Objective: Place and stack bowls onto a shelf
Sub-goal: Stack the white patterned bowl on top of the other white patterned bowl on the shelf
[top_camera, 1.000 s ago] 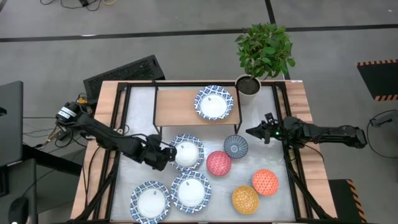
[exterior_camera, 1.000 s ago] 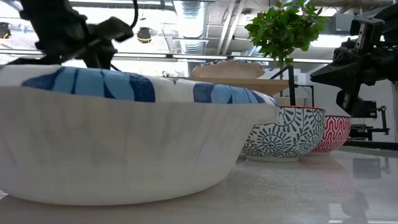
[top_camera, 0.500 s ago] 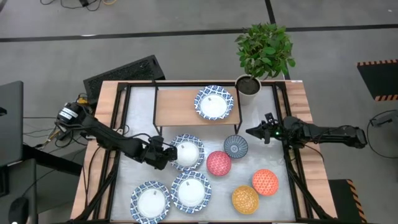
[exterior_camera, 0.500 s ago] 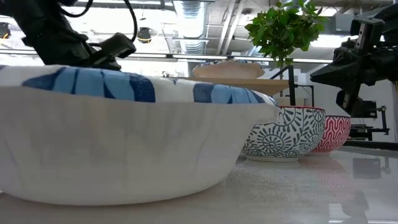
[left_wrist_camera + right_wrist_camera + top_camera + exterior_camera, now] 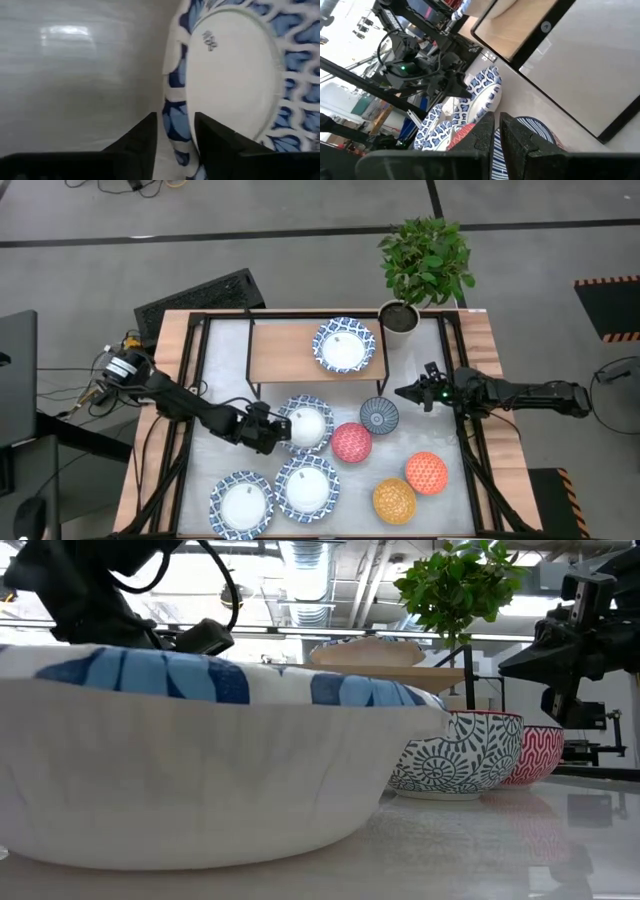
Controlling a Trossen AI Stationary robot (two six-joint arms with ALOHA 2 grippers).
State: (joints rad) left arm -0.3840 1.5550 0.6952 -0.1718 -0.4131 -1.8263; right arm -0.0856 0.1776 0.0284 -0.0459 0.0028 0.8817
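Observation:
A wide blue-and-white bowl (image 5: 303, 423) rests on its base mid-table, and my left gripper (image 5: 272, 430) is closing on its left rim. Two more wide bowls (image 5: 307, 485) (image 5: 241, 502) sit near the front edge. Another wide bowl (image 5: 343, 345) stands on the light-wood shelf (image 5: 285, 352). Small grey-blue (image 5: 379, 416), pink-red (image 5: 351, 442), orange-red (image 5: 426, 472) and yellow-orange (image 5: 394, 500) bowls sit on the table to the right. My right gripper (image 5: 405, 392) hovers shut at the right side, touching nothing. My left gripper has the bowl's left rim (image 5: 175, 125) between its fingers, one finger (image 5: 145, 137) outside the wall and one (image 5: 215, 142) over the white inside. The fingers slant down from the table's left. The bowl sits flat on the table.
A potted plant (image 5: 400, 317) stands at the shelf's right end. The black frame rails (image 5: 190, 380) run along the table's sides. The pink-red bowl sits close to the right of the middle wide bowl. In the low view a wide bowl (image 5: 200, 760) fills the foreground.
My left gripper has come down and tipped further downward at the left rim of the middle wide bowl. The bowl has stayed where it was.

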